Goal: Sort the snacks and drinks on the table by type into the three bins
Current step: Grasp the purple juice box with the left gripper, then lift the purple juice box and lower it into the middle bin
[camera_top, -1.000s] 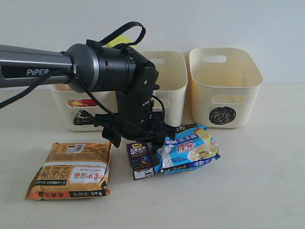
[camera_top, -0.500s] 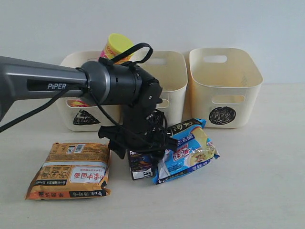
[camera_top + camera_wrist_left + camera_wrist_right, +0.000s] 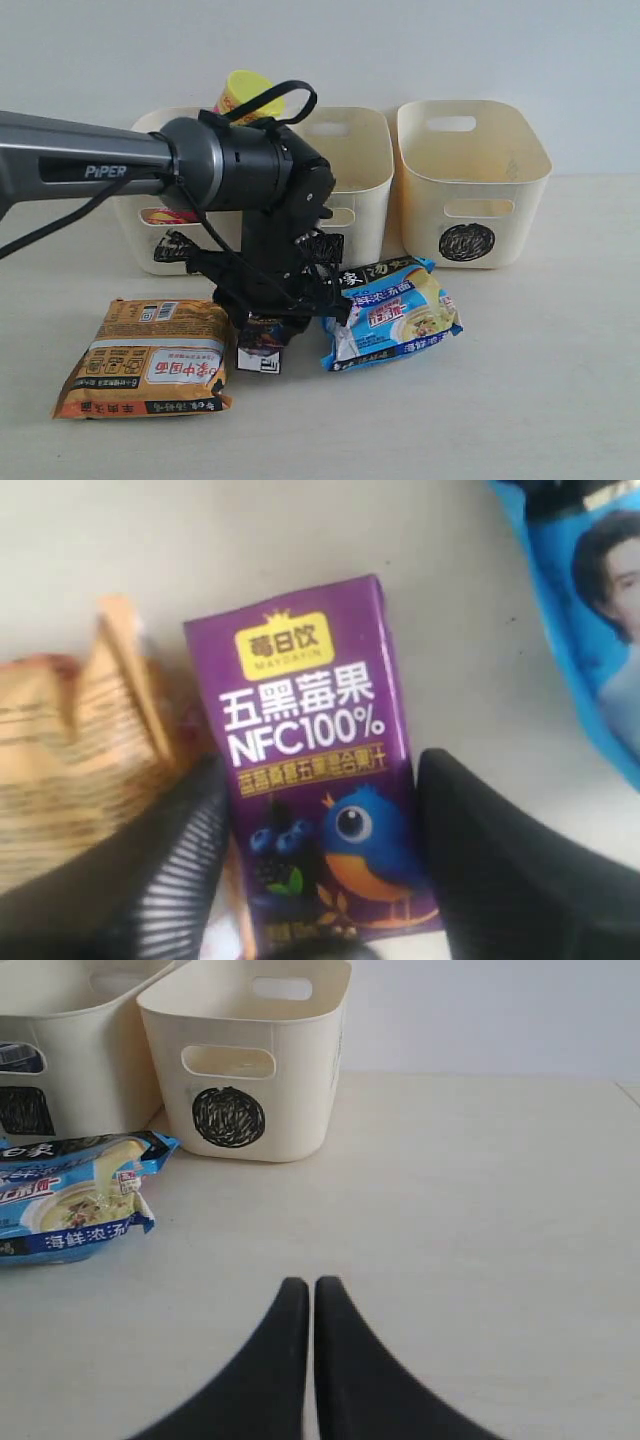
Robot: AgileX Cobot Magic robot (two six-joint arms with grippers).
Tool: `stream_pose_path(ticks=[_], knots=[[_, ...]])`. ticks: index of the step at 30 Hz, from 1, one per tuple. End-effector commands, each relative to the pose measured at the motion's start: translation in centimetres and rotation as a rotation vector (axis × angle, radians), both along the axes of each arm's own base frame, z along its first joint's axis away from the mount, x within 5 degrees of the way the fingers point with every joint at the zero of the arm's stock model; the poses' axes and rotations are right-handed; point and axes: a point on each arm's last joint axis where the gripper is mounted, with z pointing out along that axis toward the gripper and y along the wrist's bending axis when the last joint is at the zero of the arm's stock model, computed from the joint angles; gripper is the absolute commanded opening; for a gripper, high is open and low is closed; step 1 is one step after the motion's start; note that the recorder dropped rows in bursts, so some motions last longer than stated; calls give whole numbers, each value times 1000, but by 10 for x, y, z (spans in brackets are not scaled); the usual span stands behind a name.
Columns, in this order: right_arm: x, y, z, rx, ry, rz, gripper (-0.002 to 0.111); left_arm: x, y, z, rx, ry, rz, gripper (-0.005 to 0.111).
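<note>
My left gripper [image 3: 272, 312] reaches down on the purple-white drink pouch [image 3: 262, 350] between the two noodle packets. In the left wrist view its fingers [image 3: 190, 830] press both sides of the pouch [image 3: 310, 770], so the left gripper [image 3: 325, 765] is shut on it. The orange-brown packet [image 3: 150, 358] lies to the left and the blue packet [image 3: 395, 312] to the right. Behind stand three cream bins: triangle [image 3: 135, 215], middle [image 3: 365, 165], circle [image 3: 470, 180]. A yellow-lidded chip can [image 3: 250, 92] stands in the triangle bin. My right gripper [image 3: 312, 1285] is shut and holds nothing, over bare table.
The left arm [image 3: 90, 165] crosses in front of the triangle bin and hides a little of the middle bin's mark. The orange packet's edge [image 3: 130, 690] lies close to the pouch. The right wrist view shows the circle bin [image 3: 250, 1050] and blue packet [image 3: 75, 1205].
The left gripper has narrowed onto the drink pouch, and the pouch has shifted left and tilted with it. The blue packet rocked up, then settled. The right gripper stays shut.
</note>
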Motion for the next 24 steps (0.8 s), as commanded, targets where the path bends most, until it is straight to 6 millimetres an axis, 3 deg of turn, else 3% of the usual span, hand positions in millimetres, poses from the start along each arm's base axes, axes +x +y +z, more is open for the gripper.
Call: stream_pose_path(ticks=[1, 14, 19, 24], knots=[[0, 0, -1, -3, -8, -2, 0, -2, 5, 38, -19, -63, -57, 4], [0, 0, -1, -3, -8, -2, 0, -10, 11, 112, -144, -247, -201, 4], [0, 0, -1, -3, -8, -2, 0, -6, 4, 151, -295, -459, -263, 4], [0, 0, -1, -3, -8, -2, 0, 7, -5, 164, -347, -643, -323, 4]])
